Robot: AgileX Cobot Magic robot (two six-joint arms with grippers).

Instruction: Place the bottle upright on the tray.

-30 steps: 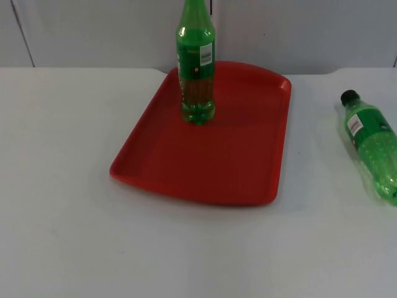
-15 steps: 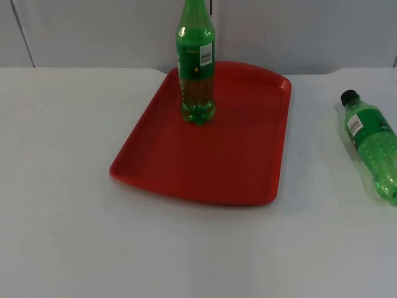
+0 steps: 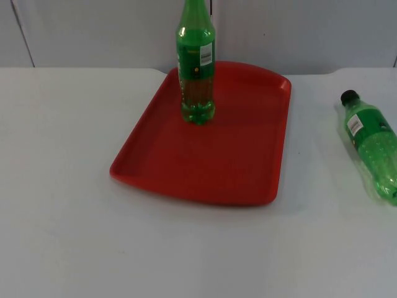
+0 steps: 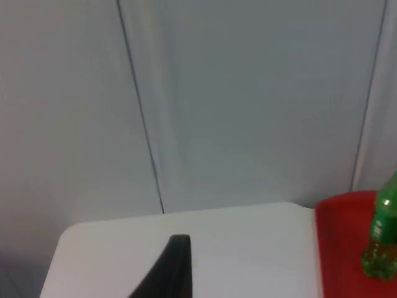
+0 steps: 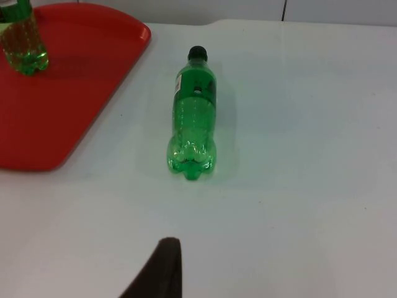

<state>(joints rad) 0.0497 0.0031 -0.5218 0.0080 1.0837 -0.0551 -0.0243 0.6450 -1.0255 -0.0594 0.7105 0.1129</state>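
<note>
A red tray (image 3: 236, 167) lies in the middle of the white table. One green bottle (image 3: 196, 68) stands upright on the tray's far part. A second green bottle (image 3: 372, 146) with a black cap lies on its side on the table, right of the tray, cap towards the wall. My right gripper (image 5: 164, 254) hovers over the table some way in front of the base of the lying bottle (image 5: 193, 115), apart from it. My left gripper (image 4: 177, 248) moves over the table's far left corner, with the tray (image 4: 338, 261) and the standing bottle (image 4: 381, 239) off to its side.
The grey partition wall (image 3: 298, 31) closes off the table right behind the tray. The lying bottle has wide bare table to its right. Bare white table (image 3: 62, 186) stretches left of the tray and in front of it.
</note>
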